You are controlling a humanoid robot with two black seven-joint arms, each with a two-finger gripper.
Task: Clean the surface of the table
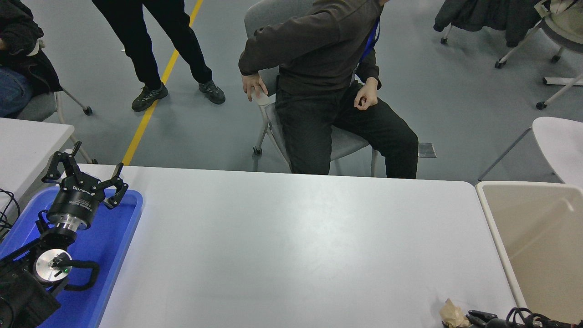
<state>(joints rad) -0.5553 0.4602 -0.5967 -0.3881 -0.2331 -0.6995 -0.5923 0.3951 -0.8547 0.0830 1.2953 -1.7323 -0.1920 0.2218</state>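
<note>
The table surface is a wide white-grey top filling the middle of the head view. A small crumpled brown paper wad lies at its near right corner. Only the tip of my right gripper shows at the bottom edge, right beside the wad; whether it holds the wad is not visible. My left gripper is parked open over the blue tray at the lower left, with nothing in it.
A beige bin stands against the table's right end. A person sits on a chair at the far side, and another person stands further left. Smaller white tables show at both sides.
</note>
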